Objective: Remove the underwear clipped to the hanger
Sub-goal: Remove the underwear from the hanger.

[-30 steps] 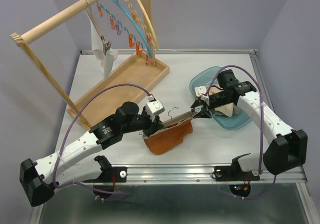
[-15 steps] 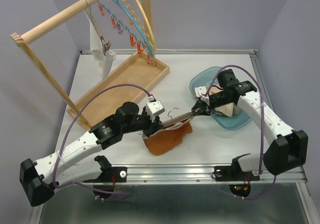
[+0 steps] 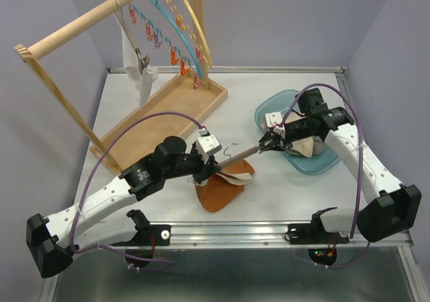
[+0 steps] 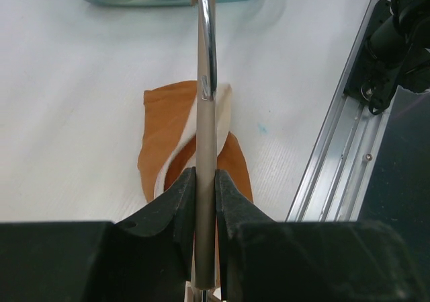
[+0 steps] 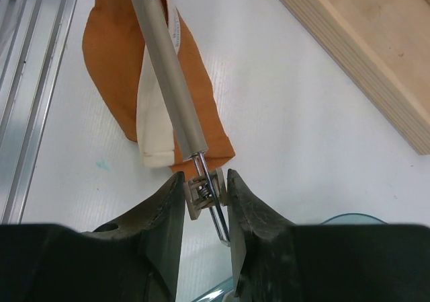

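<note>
Underwear (image 3: 218, 193): rust-orange pair w/ pale waistband (image 5: 154, 127), hanging slack from the hanger's clip at the left gripper, between the two arms.
Left gripper (image 4: 205, 181): narrow, clamped on the hanger bar, holding it low over the cloth.
Right gripper (image 5: 203, 181): narrow, fingers pressed on both sides of the small clip (image 5: 203, 193) at the bar's far end.
Clip vs cloth: cloth end hangs well below the right clip, free of it.
Handling (judgement): v. light, soft, limp; no stiffness, will fold and drag, not slippery, not fragile.
Where to grip: a bunched edge, pref. the waistband (thicker hem, prob. less likely to slide out) near the clip end; pinch from the side, since it hangs.
Risk: if clipped, pulling the cloth tugs the bar too.
Tub (image 3: 316, 166): blue, right of the cloth, pale cloths in it.
</note>
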